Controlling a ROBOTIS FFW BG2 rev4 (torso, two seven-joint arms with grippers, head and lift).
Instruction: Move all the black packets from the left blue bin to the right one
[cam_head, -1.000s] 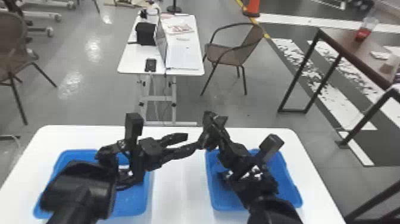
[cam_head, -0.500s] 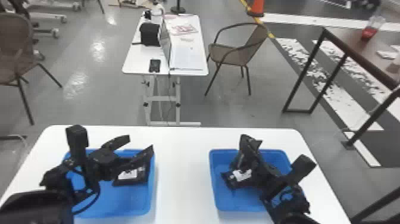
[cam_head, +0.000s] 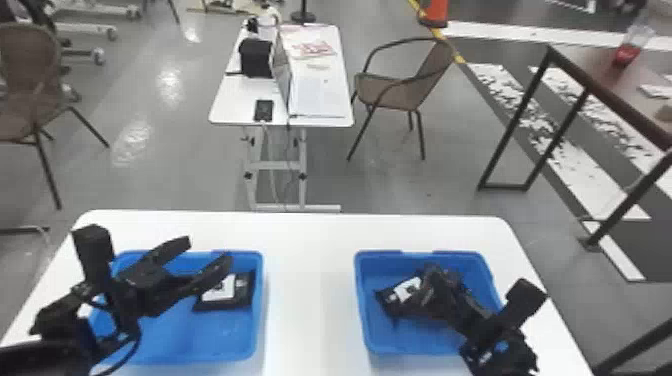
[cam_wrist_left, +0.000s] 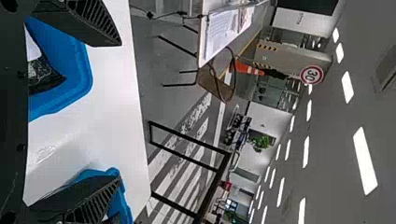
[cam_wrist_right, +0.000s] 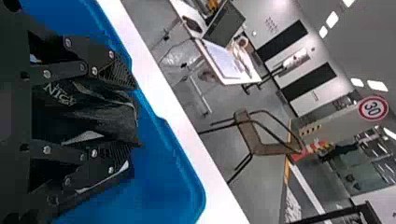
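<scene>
Packet (cam_wrist_right: 88, 114), black, loose between the right gripper's opening fingers inside the right blue bin (cam_head: 400, 337), liable to drag back out on too narrow a release, with, left of that bin, a white-labelled packet (cam_head: 243, 290) in the left blue bin (cam_head: 200, 335) below the wide-open left gripper (cam_head: 207, 251).

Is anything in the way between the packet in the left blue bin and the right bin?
Only low walls: the packet must clear the side of the left bin, cross the white table, then clear the side of the right bin, where the right gripper also hangs. Nothing else visible blocks it.
</scene>
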